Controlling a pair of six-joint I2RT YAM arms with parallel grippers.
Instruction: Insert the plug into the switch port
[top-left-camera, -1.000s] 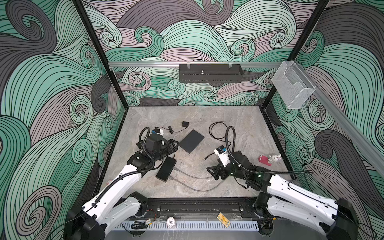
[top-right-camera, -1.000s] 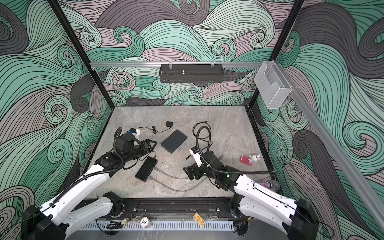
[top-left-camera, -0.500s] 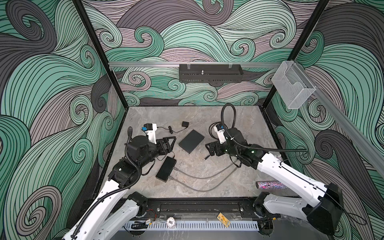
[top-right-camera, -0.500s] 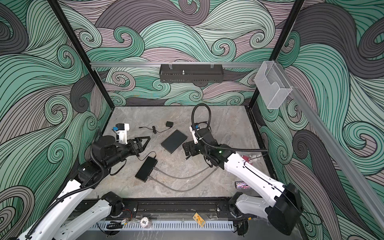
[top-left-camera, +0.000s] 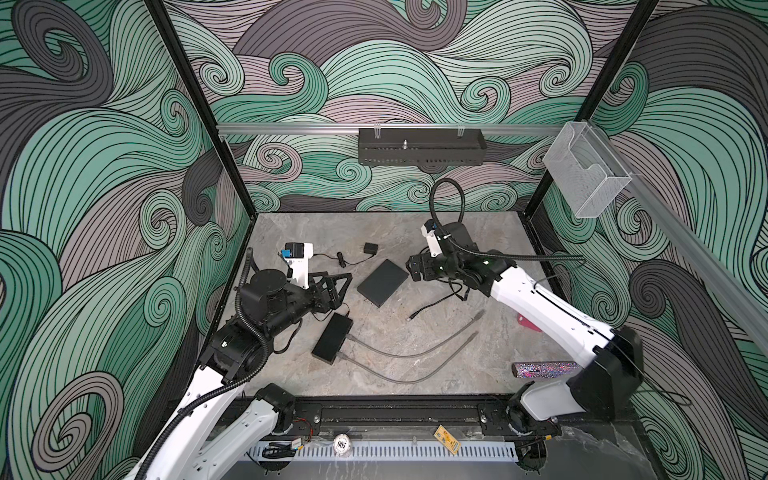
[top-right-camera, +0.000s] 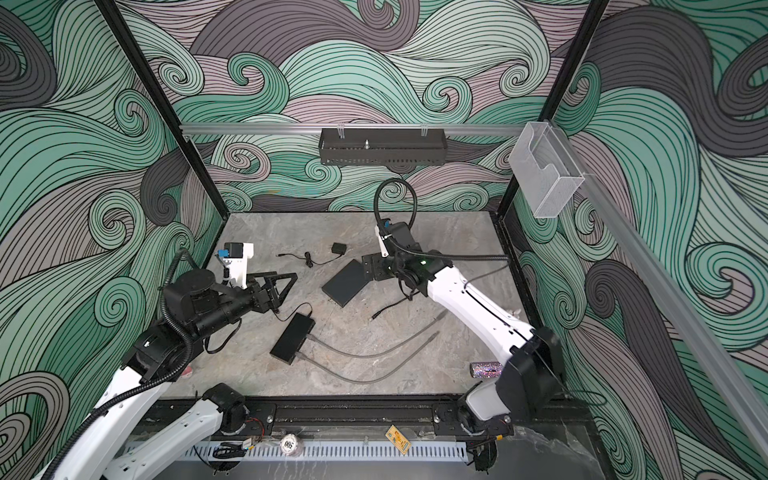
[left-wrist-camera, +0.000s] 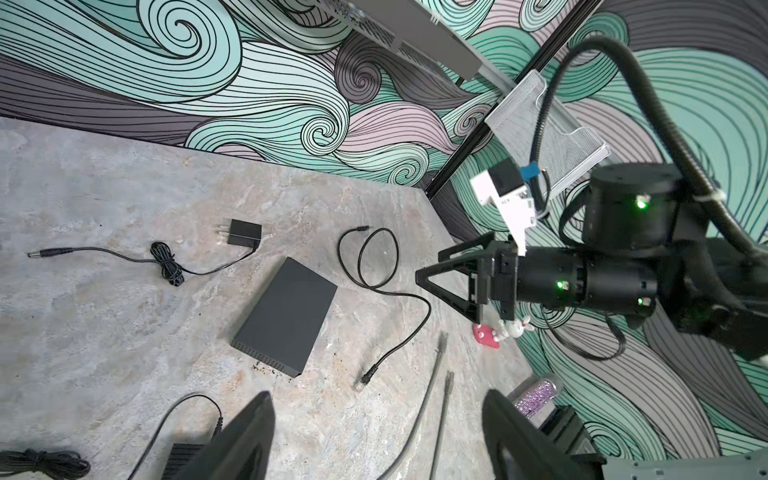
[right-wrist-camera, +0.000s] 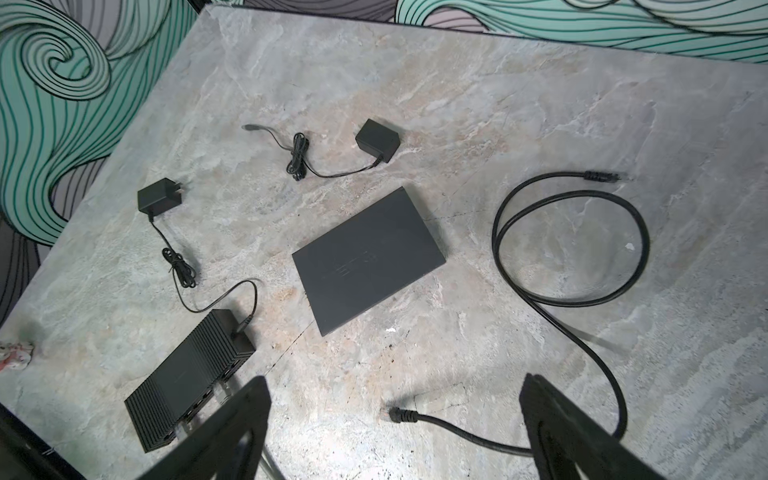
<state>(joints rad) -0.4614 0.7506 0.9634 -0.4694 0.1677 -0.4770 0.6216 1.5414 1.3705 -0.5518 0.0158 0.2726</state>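
On either side of the flat switch (top-left-camera: 382, 282), both claws have risen higher above the table since 1 second ago, when each was already clear of it. The left claw (left-wrist-camera: 376, 397) has also spread wider: its jaws stand well apart with nothing between them. The right claw (right-wrist-camera: 395, 380) is spread just as wide and is equally empty.

That reads as a finished step. The ribbed switch (right-wrist-camera: 191, 374), near the flat switch on the left arm's side, already carries 2 grey cables (top-left-camera: 399, 354) and a power lead (right-wrist-camera: 224, 297).

What looks left is the black cable's plug (right-wrist-camera: 399, 414), lying loose on the table near the flat switch, on the right arm's side. The right wrist view shows it between that claw's 2 fingers, on the table beneath them and untouched. Which port it should enter I cannot tell.
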